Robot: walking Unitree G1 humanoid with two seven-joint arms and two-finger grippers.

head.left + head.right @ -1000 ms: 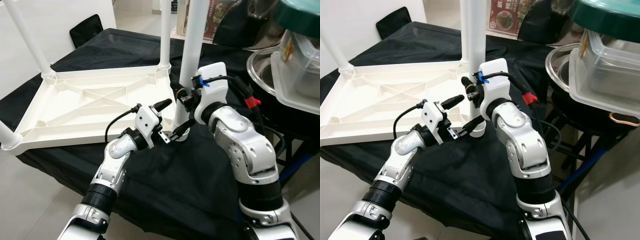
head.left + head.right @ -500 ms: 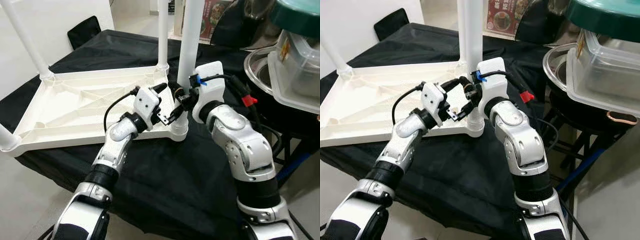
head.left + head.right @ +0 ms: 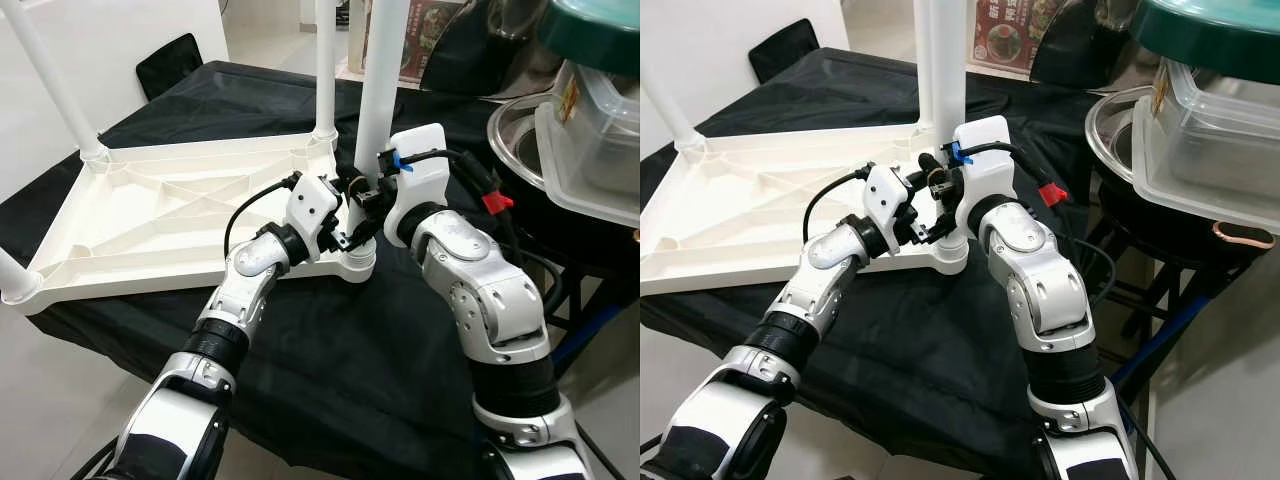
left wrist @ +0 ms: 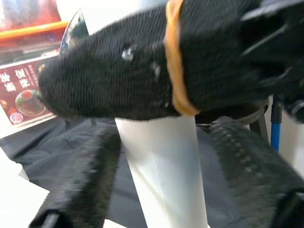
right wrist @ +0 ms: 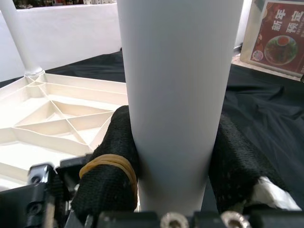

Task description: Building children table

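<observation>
Last leg going into the upturned table

Eye views: the ribbed white plastic tabletop (image 3: 170, 215) lies underside-up; three legs stand, and the fourth white tubular leg (image 3: 378, 90) sits at its near corner socket (image 3: 356, 262), both arms beside it. Wrist views: the right gripper (image 5: 173, 161) clenches that leg; the left gripper (image 4: 159, 156) straddles it, released.

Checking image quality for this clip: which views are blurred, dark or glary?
Left and right eye views: sharp, evenly lit. Left wrist view: close black fabric-covered tool finger blurred, pale top edge washed out. Right wrist view: round white plastic table leg fairly sharp, nearest fingers slightly soft.

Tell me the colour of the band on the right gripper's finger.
Orange-yellow band, clearest in the right wrist view.
</observation>
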